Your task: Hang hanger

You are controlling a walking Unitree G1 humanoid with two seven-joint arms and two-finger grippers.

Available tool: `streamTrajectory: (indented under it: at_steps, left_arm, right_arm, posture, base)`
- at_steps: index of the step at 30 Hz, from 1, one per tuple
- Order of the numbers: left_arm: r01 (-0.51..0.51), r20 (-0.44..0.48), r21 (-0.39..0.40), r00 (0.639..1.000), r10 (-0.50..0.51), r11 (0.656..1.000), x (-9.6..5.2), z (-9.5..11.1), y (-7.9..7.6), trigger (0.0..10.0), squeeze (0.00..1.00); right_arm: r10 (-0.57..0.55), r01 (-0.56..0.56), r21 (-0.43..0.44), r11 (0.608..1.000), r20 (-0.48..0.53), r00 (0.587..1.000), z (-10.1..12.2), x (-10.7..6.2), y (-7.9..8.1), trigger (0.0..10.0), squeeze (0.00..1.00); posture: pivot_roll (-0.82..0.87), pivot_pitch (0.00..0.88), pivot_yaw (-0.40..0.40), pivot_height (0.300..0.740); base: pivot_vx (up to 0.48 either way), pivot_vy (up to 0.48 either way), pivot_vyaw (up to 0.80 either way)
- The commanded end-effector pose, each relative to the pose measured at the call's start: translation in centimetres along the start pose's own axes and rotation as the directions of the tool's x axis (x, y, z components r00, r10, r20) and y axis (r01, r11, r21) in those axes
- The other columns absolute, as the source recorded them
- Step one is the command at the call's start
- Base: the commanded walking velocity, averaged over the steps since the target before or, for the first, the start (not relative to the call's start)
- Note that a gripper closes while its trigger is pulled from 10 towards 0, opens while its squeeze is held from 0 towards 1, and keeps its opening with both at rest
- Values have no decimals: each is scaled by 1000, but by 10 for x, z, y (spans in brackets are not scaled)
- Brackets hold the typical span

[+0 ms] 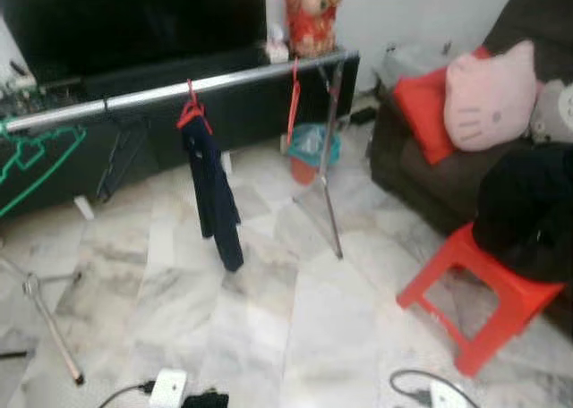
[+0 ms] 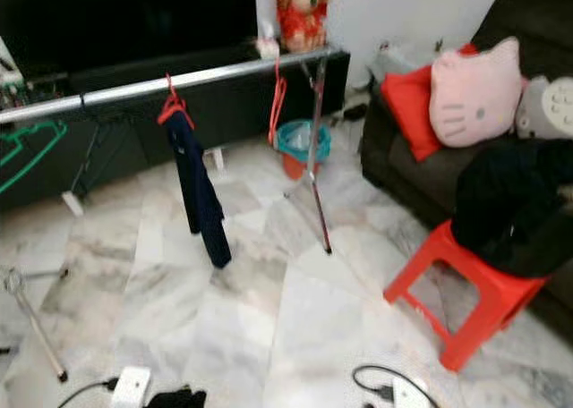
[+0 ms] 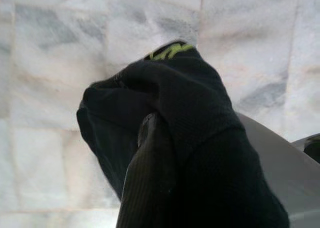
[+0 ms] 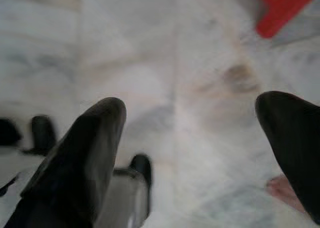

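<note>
A silver clothes rail (image 1: pixel 179 90) crosses the room ahead of me. On it hangs a red hanger (image 1: pixel 192 113) carrying a dark navy garment (image 1: pixel 215 202), and further right an empty red hanger (image 1: pixel 294 99). A green hanger (image 1: pixel 36 153) and a thin black hanger (image 1: pixel 116 157) hang toward the rail's left end. In the left wrist view my left gripper (image 3: pixel 165 153) is well above the marble floor, shut on a black cloth (image 3: pixel 200 113) with a yellow-green mark that wraps its fingers (image 3: pixel 150 178). My right gripper (image 4: pixel 200 153) is open and empty above the floor.
A red stool (image 1: pixel 483 292) with dark clothes (image 1: pixel 528 211) stands at the right, before a dark sofa with a pink cat pillow (image 1: pixel 488 95). The rack's legs (image 1: pixel 331 175) (image 1: pixel 49 323) stand on the floor. A teal and red bin (image 1: pixel 309 153) sits behind. White boxes (image 1: pixel 166 388) and cables (image 1: pixel 412 386) sit on my own wrists.
</note>
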State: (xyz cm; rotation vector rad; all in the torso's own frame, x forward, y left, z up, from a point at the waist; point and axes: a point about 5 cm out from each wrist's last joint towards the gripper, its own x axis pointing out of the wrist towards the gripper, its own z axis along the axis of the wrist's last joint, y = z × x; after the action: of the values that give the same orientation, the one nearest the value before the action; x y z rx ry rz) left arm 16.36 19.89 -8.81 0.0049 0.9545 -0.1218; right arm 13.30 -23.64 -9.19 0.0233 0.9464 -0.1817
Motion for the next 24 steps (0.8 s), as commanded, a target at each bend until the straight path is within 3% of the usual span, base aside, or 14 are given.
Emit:
streamTrajectory:
  at_steps: [1, 5, 10, 14, 24]
  left_arm:
    - [-24, -8, -20, 1000, 24, 1000, -2, -5, 5, 10000, 0]
    - [-34, -5, -60, 999, 34, 998, -2, -6, 4, 10000, 0]
    - [-36, -11, -54, 999, 36, 998, -3, -8, 5, 10000, 0]
    - [-11, 26, -33, 1000, 12, 999, 6, 13, -10, 10000, 0]
    - [1, 103, -34, 995, 3, 999, 13, 44, -20, 10000, 0]
  right_arm:
    - [32, -32, -3, 999, 29, 999, 10, 4, 9, 10000, 0]
    - [30, -30, 2, 1000, 46, 999, 15, 5, 9, 10000, 0]
    - [50, -51, 9, 999, 62, 997, 16, 5, 15, 10000, 0]
    - [46, -48, 26, 999, 74, 996, 18, 5, 17, 10000, 0]
    - [37, -42, 41, 998, 117, 992, 28, 6, 17, 10000, 0]
  posture:
    - [-16, 0, -54, 740]
    - [-7, 0, -54, 740]
    - [-3, 0, -45, 740]
    - [-13, 0, -30, 740]
    - [-27, 0, -14, 740]
  base:
    - [0, 0, 513]
    - [0, 0, 513]
    - [0, 0, 514]
    - [0, 0, 547]
    - [0, 0, 751]
